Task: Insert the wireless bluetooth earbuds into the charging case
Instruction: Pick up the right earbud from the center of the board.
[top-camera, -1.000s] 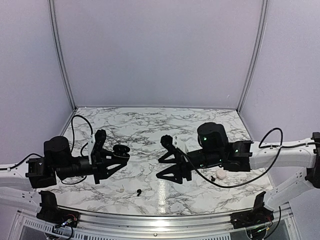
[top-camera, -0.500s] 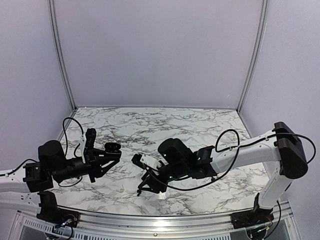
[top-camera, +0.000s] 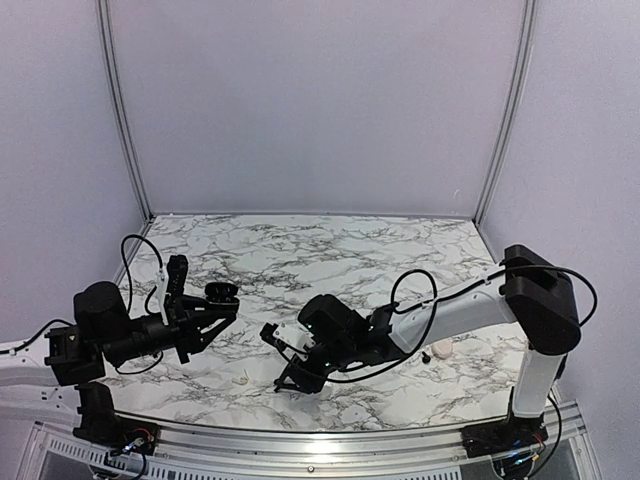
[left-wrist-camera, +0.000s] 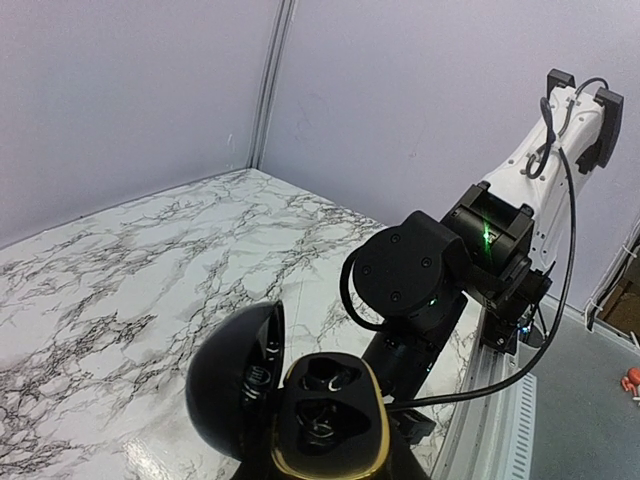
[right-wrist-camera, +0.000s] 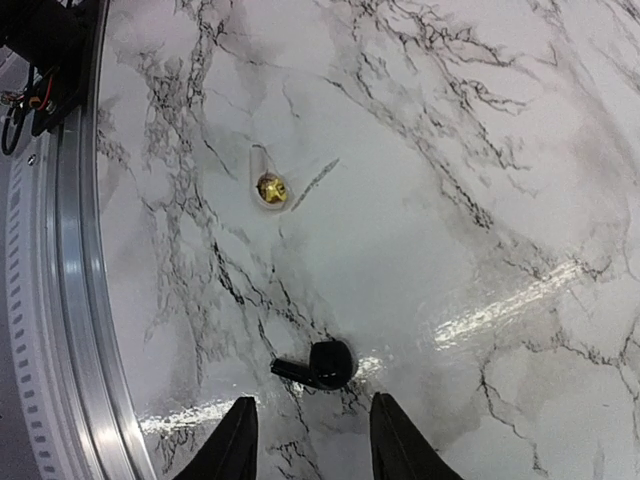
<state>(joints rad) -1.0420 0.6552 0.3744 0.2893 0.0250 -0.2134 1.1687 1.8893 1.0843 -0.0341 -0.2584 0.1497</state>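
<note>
Under me lies the marble tabletop (right-wrist-camera: 480, 130) (glossy, grey-veined); a ribbed metal rail (right-wrist-camera: 70, 300) runs down the frame's left, a small white gold-centred bit (right-wrist-camera: 268, 188) upper left.

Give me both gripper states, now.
Left gripper: closed on the open black case.
Right gripper: open, nothing held; black earbud just ahead of its fingers.

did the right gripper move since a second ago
Yes: the right gripper moved left and toward the near edge, and is now close beside the small white piece on the marble.

Glossy black plastic earbud (right-wrist-camera: 322, 364), polished marble table (right-wrist-camera: 480, 180)
</note>
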